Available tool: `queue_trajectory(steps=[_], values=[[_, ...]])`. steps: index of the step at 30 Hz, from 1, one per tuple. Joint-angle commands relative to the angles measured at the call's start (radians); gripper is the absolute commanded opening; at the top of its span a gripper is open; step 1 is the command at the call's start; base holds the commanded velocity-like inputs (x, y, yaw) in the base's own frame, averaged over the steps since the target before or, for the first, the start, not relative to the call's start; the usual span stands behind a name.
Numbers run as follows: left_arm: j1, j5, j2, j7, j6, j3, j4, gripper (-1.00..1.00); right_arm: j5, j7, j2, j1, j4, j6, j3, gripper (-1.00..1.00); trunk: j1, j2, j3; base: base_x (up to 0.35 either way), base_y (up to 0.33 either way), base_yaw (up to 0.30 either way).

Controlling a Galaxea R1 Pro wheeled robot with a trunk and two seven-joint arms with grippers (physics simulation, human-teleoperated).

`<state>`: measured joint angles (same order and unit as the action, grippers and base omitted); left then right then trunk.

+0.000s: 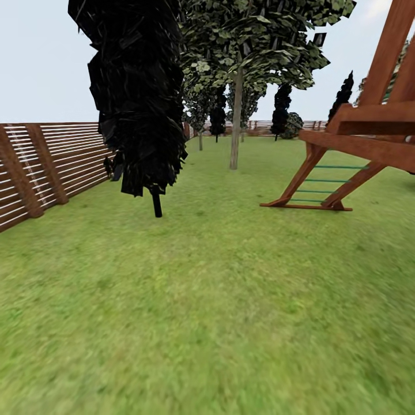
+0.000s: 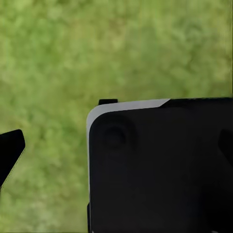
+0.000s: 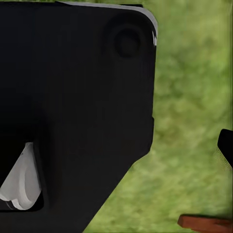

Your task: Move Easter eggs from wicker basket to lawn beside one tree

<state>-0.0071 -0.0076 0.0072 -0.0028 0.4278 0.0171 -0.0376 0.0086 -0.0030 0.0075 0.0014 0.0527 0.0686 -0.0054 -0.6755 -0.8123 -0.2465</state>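
The lawn (image 1: 219,300) spread wide and green across the garden, and the tree (image 1: 236,115) with the pale straight trunk and leafy canopy stood well back on it. That tree served as the landmark. Nearer than the tree and to its left rose a dark cypress (image 1: 135,98) on a thin black stem. Further left of the tree ran a brown slatted wooden fence (image 1: 46,167), receding along the edge of the grass. To the right of the tree stood a wooden play frame (image 1: 351,144) with green rungs, its feet resting on the grass. More dark cypresses and a far stretch of fence lay behind the tree.

In the left wrist view a black housing (image 2: 160,165) with a pale rim hung over blurred grass, with a dark tip at one edge; whether the left gripper was open or closed could not be told. In the right wrist view a similar black housing (image 3: 77,111) covered much of the grass, and a brown wooden piece (image 3: 204,223) lay near one corner; the right gripper's state could not be told either.
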Motion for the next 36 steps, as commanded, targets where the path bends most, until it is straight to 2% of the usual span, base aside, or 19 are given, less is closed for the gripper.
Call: queue_trajectory(steps=[1,36], values=[[-0.001,-0.001,0.0,0.0,0.003,0.001,0.001,1.0,0.001,0.0,0.0,0.0,0.001,0.002,-0.001,1.0,-0.001,-0.001,-0.001,0.33,0.0,0.0],[-0.001,-0.002,-0.001,0.0,0.003,0.001,0.001,1.0,0.001,0.0,0.0,0.0,0.001,0.002,-0.001,1.0,-0.001,-0.001,-0.001,0.329,0.0,0.0]])
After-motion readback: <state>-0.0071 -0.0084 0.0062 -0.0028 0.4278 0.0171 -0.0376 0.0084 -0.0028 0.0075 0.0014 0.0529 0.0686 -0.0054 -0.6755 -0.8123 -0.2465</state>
